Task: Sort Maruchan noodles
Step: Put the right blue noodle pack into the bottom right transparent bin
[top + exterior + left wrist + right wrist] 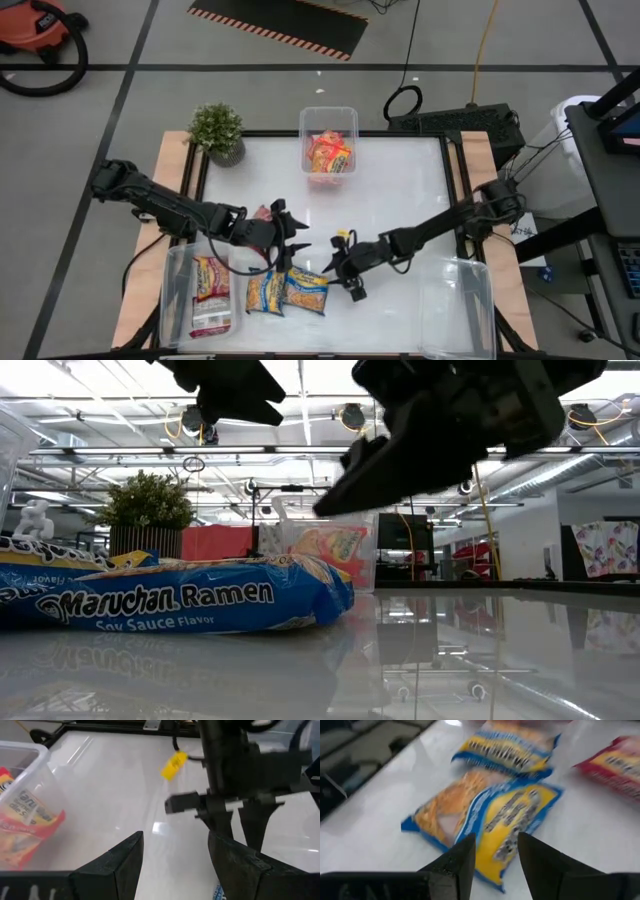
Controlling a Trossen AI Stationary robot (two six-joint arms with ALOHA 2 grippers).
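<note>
Close beside the right gripper (352, 283), two flat, crinkly yellow-and-blue Maruchan ramen packets (288, 291) lay side by side on the glossy white bench (390, 190); one read "Soy Sauce Flavor". That gripper hung over them, jaws parted and empty. Just beyond the packets, the left gripper (284, 246) hovered, jaws likewise apart, gripping nothing. A clear plastic bin (190, 300) on the packets' other side held two more packets, and a far clear bin (329, 122) held red-orange ones.
</note>
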